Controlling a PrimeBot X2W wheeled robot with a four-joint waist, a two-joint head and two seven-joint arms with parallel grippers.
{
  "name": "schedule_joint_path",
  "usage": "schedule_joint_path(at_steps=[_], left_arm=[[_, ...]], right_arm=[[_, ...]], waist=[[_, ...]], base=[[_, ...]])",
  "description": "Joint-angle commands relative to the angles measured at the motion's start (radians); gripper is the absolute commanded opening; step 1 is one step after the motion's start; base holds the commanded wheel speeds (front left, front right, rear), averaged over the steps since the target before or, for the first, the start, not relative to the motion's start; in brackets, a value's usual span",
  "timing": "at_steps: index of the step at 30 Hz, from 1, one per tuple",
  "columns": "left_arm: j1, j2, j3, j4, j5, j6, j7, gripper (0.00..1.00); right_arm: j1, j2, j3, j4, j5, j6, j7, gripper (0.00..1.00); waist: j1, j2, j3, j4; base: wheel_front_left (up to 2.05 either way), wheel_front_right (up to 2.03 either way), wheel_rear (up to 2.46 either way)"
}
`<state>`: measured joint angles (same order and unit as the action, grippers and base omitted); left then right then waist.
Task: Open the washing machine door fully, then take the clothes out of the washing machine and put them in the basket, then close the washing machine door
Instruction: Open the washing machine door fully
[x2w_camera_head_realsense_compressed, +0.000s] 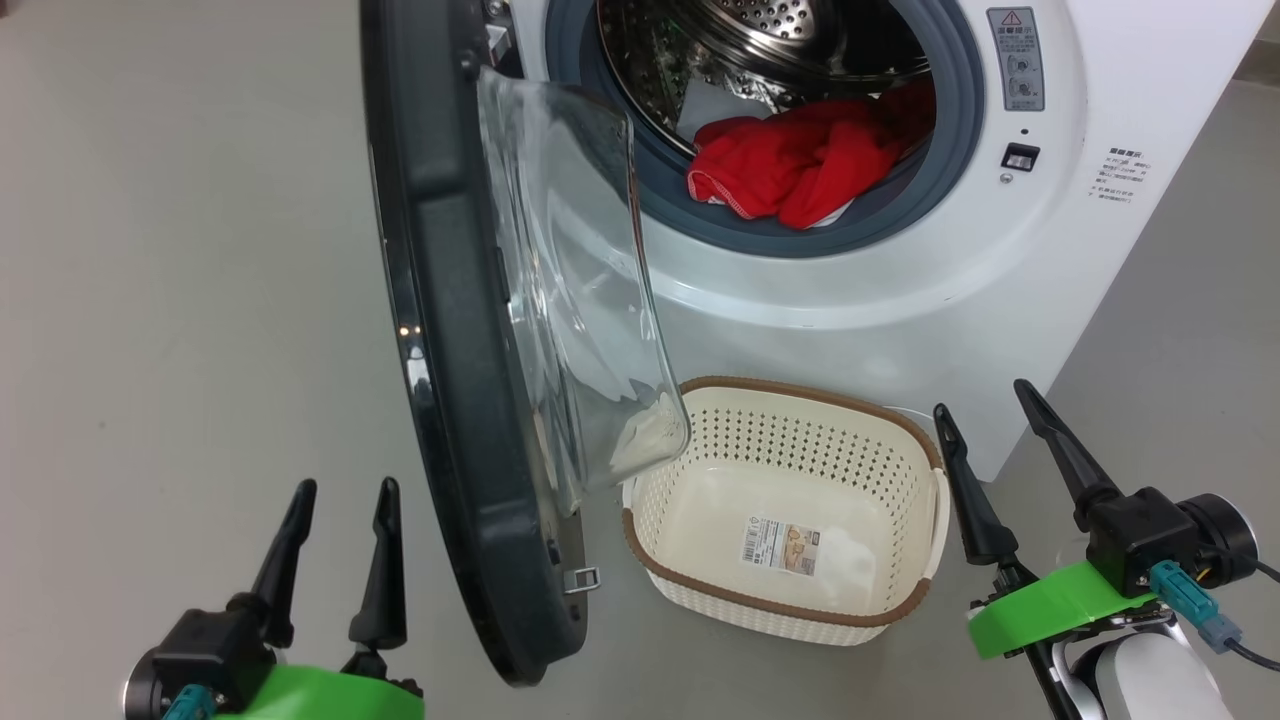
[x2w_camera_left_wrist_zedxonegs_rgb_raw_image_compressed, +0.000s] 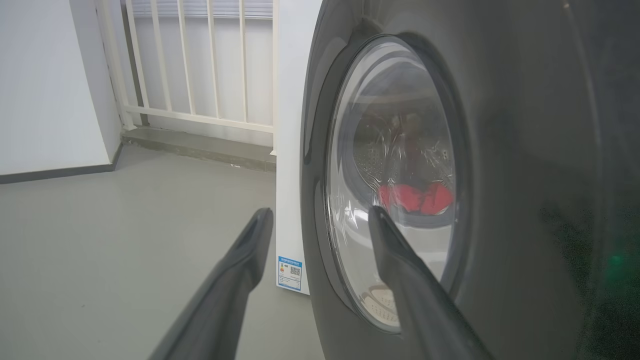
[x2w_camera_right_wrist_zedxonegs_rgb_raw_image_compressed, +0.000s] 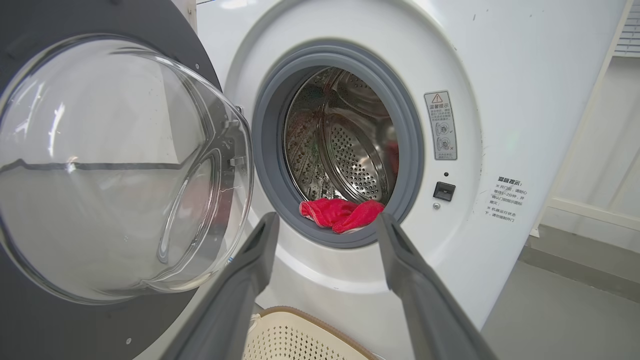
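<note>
**Washing machine door (x2w_camera_head_realsense_compressed: 450, 400) stands wide, red garment (x2w_camera_head_realsense_compressed: 790, 165) at the drum lip**

From your head view the door is edge-on, and its glass bowl (x2w_camera_head_realsense_compressed: 580, 300) overlaps the 10 o'clock rim of the basket (x2w_camera_head_realsense_compressed: 800, 430). The garment spills over the 6 o'clock edge of the grey ring (x2w_camera_head_realsense_compressed: 760, 240), at 12 o'clock from the basket. Your left gripper (x2w_camera_head_realsense_compressed: 346, 484), at 7 o'clock, faces the door's outer side. Your right gripper (x2w_camera_head_realsense_compressed: 981, 396), at 4 o'clock, has open air toward the drum mouth. Both are spread apart, holding nothing.

door (x2w_camera_head_realsense_compressed: 440, 350): glossy black rim, clear smooth glass bowl
drum (x2w_camera_right_wrist_zedxonegs_rgb_raw_image_compressed: 355, 155): perforated shiny steel
clothes (x2w_camera_head_realsense_compressed: 800, 165): soft red cloth
basket (x2w_camera_head_realsense_compressed: 790, 440): matt cream plastic
</note>
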<state>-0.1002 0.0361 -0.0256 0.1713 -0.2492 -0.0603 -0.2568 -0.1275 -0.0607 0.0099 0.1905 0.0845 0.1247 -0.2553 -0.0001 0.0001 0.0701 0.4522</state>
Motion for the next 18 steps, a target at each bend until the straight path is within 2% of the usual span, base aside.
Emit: schedule_joint_path(at_steps=[1, 18], left_arm=[[-0.008, 0.014, 0.034, -0.028, -0.002, 0.009, -0.005, 1.0], [-0.012, 0.014, 0.028, -0.037, -0.013, 0.028, -0.005, 1.0]], right_arm=[[-0.013, 0.0, 0.017, -0.029, -0.009, 0.006, -0.006, 1.0], [-0.017, -0.011, 0.059, -0.011, 0.094, 0.006, -0.006, 1.0]], waist=[[0.0001, -0.0001, 0.001, 0.001], [0.0001, -0.0001, 0.01, 0.004]], base=[[0.0, 0.0, 0.0], [0.0, 0.0, 0.0]])
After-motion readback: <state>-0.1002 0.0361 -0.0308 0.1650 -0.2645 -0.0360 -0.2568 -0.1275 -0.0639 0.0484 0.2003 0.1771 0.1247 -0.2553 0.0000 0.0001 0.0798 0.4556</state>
